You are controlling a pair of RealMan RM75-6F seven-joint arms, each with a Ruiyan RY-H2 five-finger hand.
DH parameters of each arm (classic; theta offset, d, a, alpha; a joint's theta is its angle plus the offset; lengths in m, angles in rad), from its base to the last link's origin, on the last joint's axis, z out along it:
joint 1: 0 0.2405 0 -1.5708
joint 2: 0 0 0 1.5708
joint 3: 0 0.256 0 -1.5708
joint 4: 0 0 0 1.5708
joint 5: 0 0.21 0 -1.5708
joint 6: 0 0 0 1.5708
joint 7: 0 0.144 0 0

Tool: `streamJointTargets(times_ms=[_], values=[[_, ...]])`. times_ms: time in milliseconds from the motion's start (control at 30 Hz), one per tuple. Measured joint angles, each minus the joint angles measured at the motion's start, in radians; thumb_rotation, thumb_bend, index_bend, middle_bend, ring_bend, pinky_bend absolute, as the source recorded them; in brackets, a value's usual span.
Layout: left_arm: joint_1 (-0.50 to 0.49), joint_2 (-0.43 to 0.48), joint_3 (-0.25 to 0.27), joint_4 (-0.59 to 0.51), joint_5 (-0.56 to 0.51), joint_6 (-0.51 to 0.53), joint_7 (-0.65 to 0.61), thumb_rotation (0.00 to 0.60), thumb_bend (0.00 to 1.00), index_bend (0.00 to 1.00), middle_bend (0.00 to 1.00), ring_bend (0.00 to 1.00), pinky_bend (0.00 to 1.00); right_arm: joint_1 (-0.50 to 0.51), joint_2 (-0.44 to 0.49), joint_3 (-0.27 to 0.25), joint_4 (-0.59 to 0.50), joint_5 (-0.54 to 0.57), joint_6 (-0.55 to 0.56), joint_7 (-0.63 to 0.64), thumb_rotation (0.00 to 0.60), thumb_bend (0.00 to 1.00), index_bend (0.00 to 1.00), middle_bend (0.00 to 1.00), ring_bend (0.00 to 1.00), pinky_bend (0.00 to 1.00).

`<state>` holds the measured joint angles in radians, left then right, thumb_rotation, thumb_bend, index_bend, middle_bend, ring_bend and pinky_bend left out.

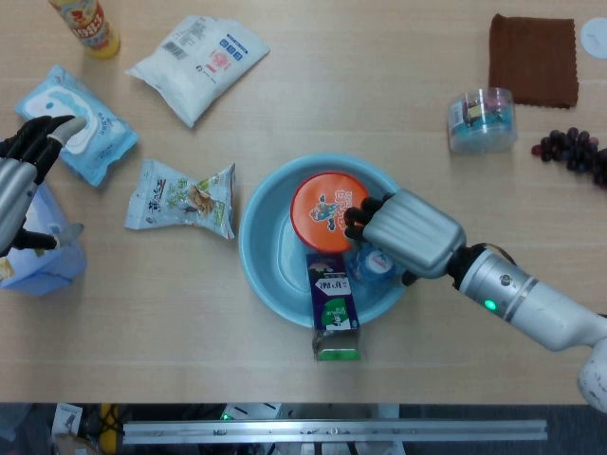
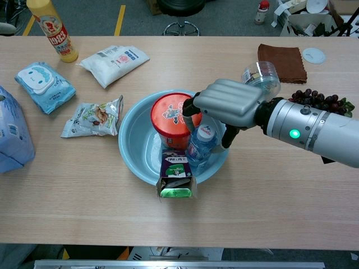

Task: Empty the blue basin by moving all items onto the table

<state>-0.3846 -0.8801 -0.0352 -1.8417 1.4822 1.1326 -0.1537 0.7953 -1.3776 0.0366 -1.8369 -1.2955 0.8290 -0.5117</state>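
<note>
Blue basin (image 1: 266,256) sitting mid-worktop holding three items, one orange-lidded cup (image 1: 322,209), one water bottle (image 2: 201,147), one purple carton (image 1: 332,303), right robot hand (image 1: 403,232) hovering over bottle, grip unclear, left robot hand (image 1: 24,166) resting open at far left.

The right robot hand (image 2: 227,103) has a ribbed silver back and black fingers (image 2: 189,106). Its silver forearm (image 2: 314,132) carries a green light. The left robot hand (image 1: 21,175) looks alike.
</note>
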Motion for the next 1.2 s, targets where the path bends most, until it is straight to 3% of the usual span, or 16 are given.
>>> streamJointTargets(times_ms=[533, 900, 1200], values=[[-0.008, -0.002, -0.006, 0.004, -0.003, -0.009, -0.002, 0.6, 0.19, 0.0, 0.08, 0.06, 0.2, -0.017, 0.078, 0.037, -0.055, -0.012, 0.067, 0.081, 0.6, 0.22, 0.61, 0.4, 0.38, 0.56], [-0.019, -0.005, -0.012, -0.006, -0.003, -0.018, 0.007, 0.6, 0.19, 0.0, 0.09, 0.06, 0.2, -0.064, 0.252, 0.094, -0.11, 0.002, 0.149, 0.184, 0.6, 0.22, 0.61, 0.4, 0.38, 0.56], [-0.03, -0.006, -0.017, -0.022, -0.003, -0.027, 0.02, 0.6, 0.19, 0.0, 0.09, 0.06, 0.2, -0.133, 0.39, 0.095, -0.122, 0.003, 0.191, 0.266, 0.6, 0.22, 0.61, 0.4, 0.39, 0.56]])
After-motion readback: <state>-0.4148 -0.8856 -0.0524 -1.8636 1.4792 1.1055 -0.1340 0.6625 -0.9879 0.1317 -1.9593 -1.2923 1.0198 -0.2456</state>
